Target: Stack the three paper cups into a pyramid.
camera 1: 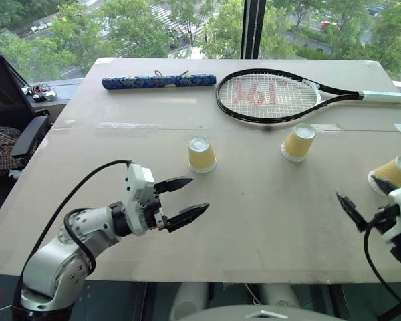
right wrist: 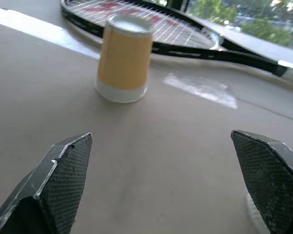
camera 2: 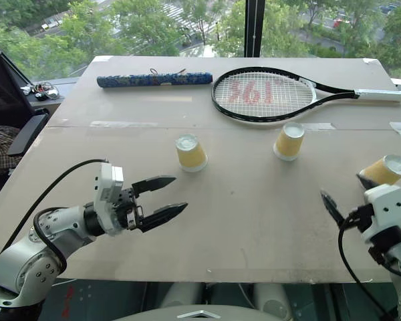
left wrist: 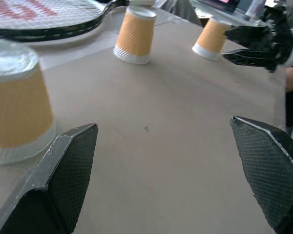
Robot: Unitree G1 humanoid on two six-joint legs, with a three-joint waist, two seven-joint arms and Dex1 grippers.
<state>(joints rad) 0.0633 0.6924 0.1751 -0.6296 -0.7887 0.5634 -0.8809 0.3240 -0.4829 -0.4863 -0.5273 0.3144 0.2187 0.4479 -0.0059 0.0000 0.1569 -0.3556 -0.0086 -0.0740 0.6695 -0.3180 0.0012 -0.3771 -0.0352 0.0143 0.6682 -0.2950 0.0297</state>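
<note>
Nothing is stacked yet; this looks like the approach before a first pick. Nearest, the left gripper [camera 1: 182, 199] hovers over the table [camera 1: 267, 221] with jaws spread and empty, and the right gripper [camera 2: 329, 206] at the near right is likewise spread and empty. Beyond, the three paper cups stand upside down and well apart: left cup [camera 1: 201, 154], middle cup [camera 1: 298, 142], right cup [camera 1: 391, 173]. Farthest lies the tennis racket [camera 1: 269, 96]. Next, I judge, each gripper must close on its nearest cup.

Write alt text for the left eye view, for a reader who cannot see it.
Three paper cups stand upside down and apart on a table, none stacked. Both hands, left and right, hover open and empty. Behind lie a tennis racket and a blue roll.
</note>
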